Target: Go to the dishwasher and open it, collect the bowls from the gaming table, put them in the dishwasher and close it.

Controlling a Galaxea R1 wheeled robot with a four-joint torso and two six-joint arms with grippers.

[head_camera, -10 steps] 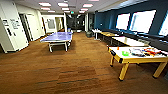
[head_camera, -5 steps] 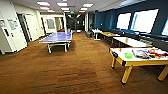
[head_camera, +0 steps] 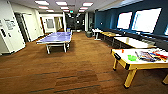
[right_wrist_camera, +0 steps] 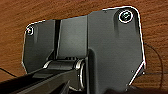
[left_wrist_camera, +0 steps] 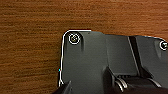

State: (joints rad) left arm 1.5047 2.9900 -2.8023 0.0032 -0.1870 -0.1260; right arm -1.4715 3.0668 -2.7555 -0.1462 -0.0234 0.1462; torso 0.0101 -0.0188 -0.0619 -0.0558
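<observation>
Claw state cannot be told for either arm.

Head view: the whole scene has slid since the earlier pictures, so the camera has moved, not the furniture. The gaming table [head_camera: 140, 64] now sits larger at the right edge — a white-topped counter with a yellow edge strip and yellow legs, its near corner capped in black. On its top lies a bright green bowl [head_camera: 132, 58], shallow and round, toward the near end, beside a spread of coloured papers [head_camera: 150, 55]; a small orange thing [head_camera: 122, 50] stands close to the far edge. Across the brown floor [head_camera: 75, 75], well apart, stands a blue ping-pong table [head_camera: 57, 38] on white legs. More counters [head_camera: 132, 42] run along the dark blue wall under bright windows [head_camera: 146, 19].

Left wrist view: brown wood-grain floor [left_wrist_camera: 30, 37] lies under the robot's dark plate.

Right wrist view: the same brown floor [right_wrist_camera: 50, 10] — a thin dark cable [right_wrist_camera: 157, 57] crosses it.
</observation>
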